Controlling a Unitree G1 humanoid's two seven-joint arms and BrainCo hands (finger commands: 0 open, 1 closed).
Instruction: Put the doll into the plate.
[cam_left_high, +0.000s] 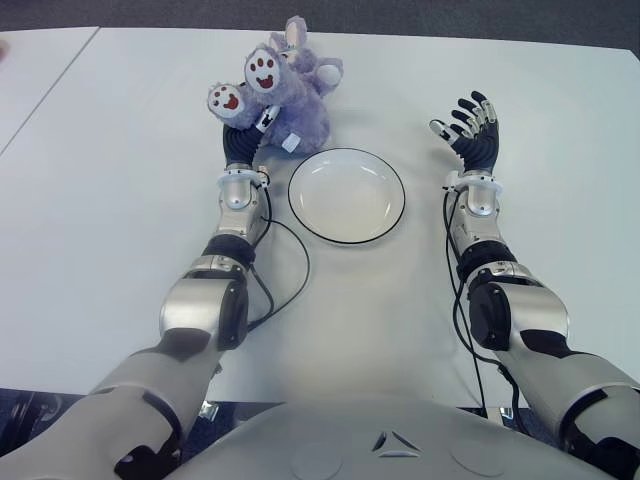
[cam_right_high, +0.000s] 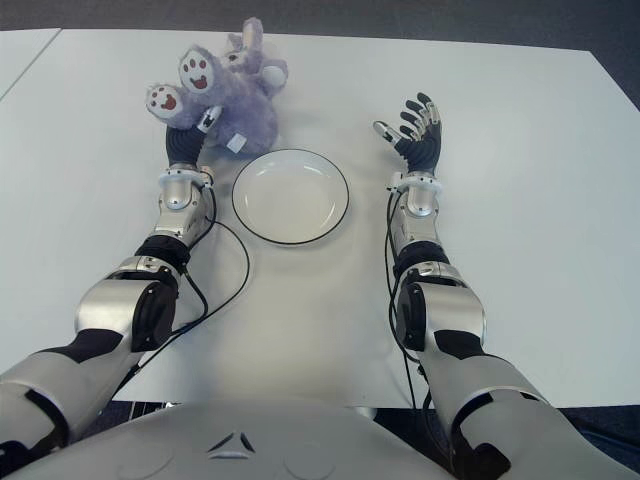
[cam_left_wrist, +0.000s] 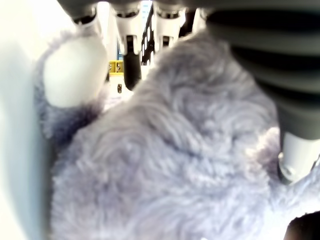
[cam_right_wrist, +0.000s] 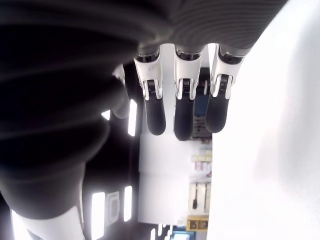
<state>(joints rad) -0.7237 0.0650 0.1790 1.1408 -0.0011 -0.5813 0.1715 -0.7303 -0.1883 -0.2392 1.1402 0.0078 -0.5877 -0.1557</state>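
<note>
- A white surface fills most of the head views; a dark strip of floor runs along its far edge, and a seam shows at its far left corner.
- The doll, a lilac plush animal, lies on the surface at about 11 o'clock from the plate, close beside its far-left rim but outside it.
- The doll lies on its back, two feet with white soles and dark paw prints tipped up toward the camera, and a small white tag showing on its near side.
- The left hand is at the doll's near-left side, just below the raised feet; it is pressed into the plush, and the left wrist view shows lilac fur filling the palm with the fingers reaching over it, but the hand has not closed on the doll.
- The plate is round and white with a thin dark rim, lying flat at the middle of the surface between the two forearms, with nothing in it.
- The right hand shows at about 2 o'clock from the plate, well clear of its rim, palm turned inward.
- Its fingers are spread straight and hold nothing.
- A black cable loops on the surface from the left forearm, passing near the plate's near-left edge.
</note>
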